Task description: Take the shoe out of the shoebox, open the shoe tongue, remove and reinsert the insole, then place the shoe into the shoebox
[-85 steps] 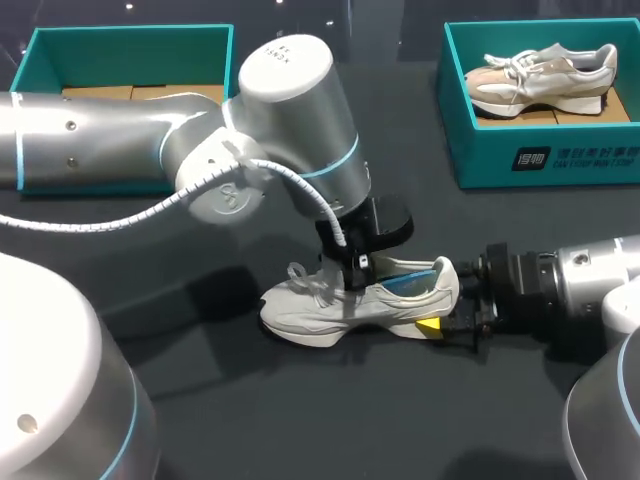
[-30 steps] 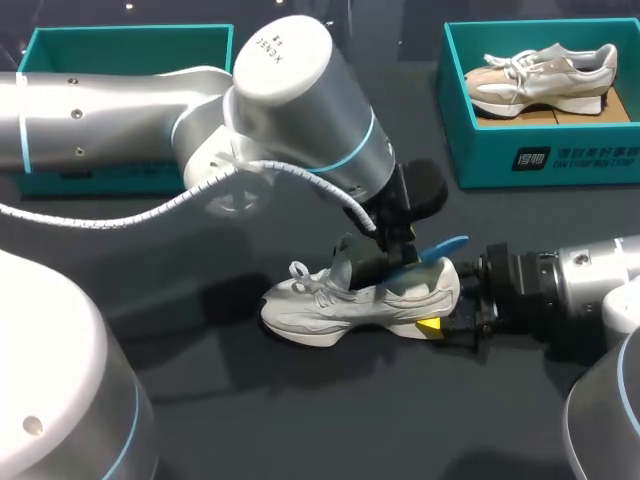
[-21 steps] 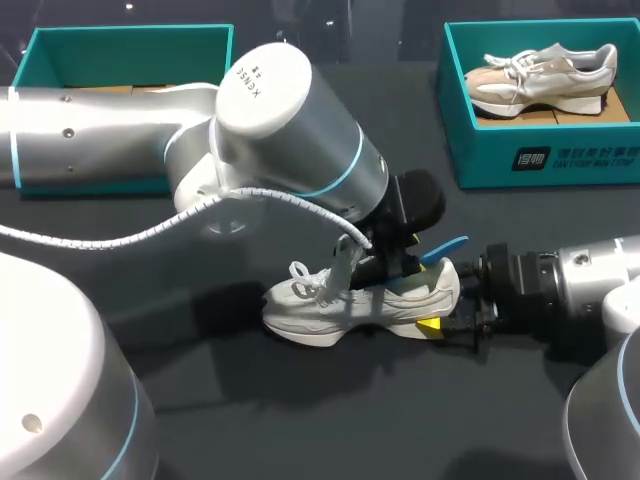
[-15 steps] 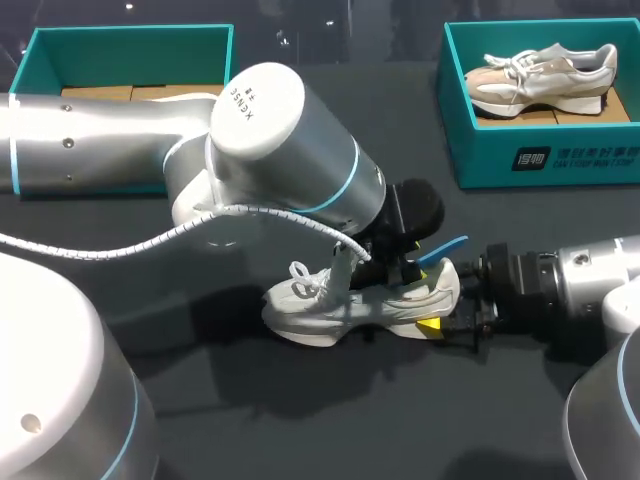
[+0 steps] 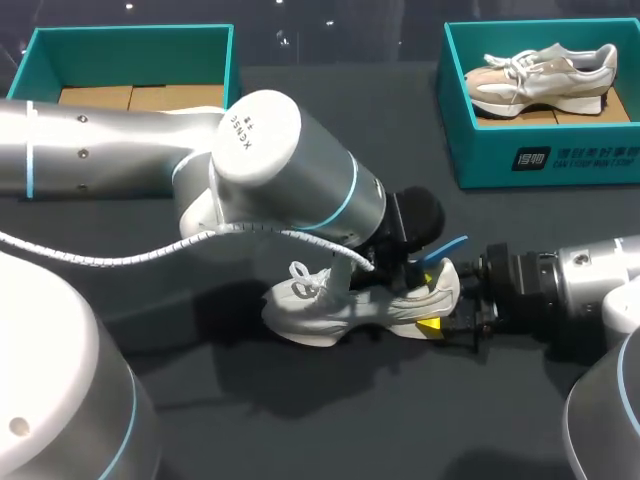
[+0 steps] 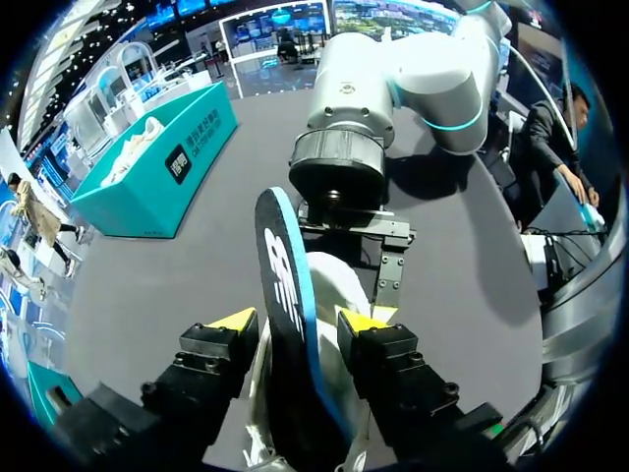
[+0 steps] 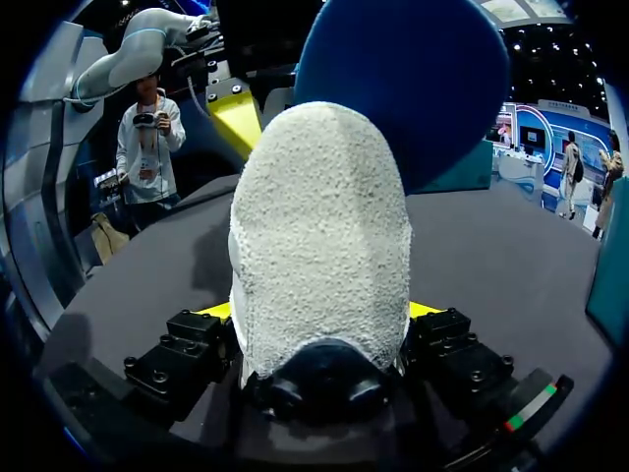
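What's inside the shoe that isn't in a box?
A blue insole goes into the shoe, its back end sticking up, between the left gripper's open fingers. The left arm covers the shoe's opening, so how deep it goes is hidden.

The dark table (image 5: 300, 430) bears a teal shoebox (image 5: 130, 38), a second shoebox (image 5: 580, 160), a white shoe (image 5: 320, 315).

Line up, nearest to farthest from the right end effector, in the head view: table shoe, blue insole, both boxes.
1. Shoe: its heel is in the right end effector.
2. Insole: sticking out just above.
3. Right shoebox: far side, right.
4. Left shoebox: far left corner.
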